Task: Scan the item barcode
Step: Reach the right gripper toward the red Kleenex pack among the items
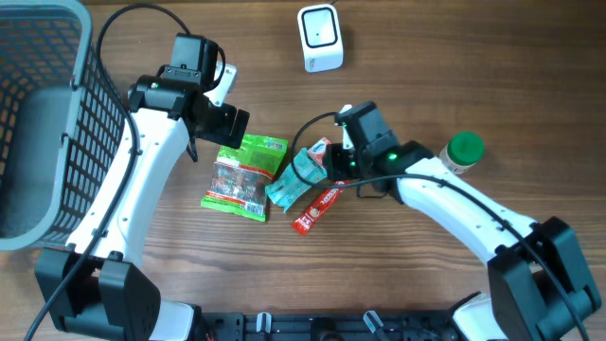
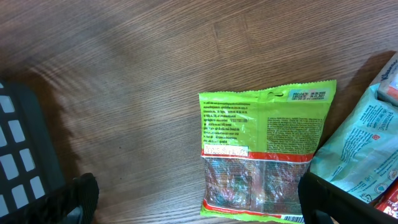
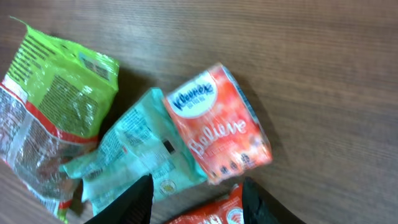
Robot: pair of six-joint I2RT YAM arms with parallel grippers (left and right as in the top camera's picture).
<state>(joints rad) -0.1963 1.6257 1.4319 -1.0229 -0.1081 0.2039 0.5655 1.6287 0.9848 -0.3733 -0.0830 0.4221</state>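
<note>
With the left end effector [image 2: 202,202] released over the green bag [image 2: 264,155], the right end effector [image 3: 198,190], grip unclear, sits by the tissue pack [image 3: 217,124] on the desk [image 1: 492,66] and may snag the teal pouch [image 3: 134,152] too.

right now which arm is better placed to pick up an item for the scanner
Right, probably. The right gripper sits low over the teal packet, straddling its end. The left gripper is open over the green bag but looks higher, so it has further to descend.
</note>
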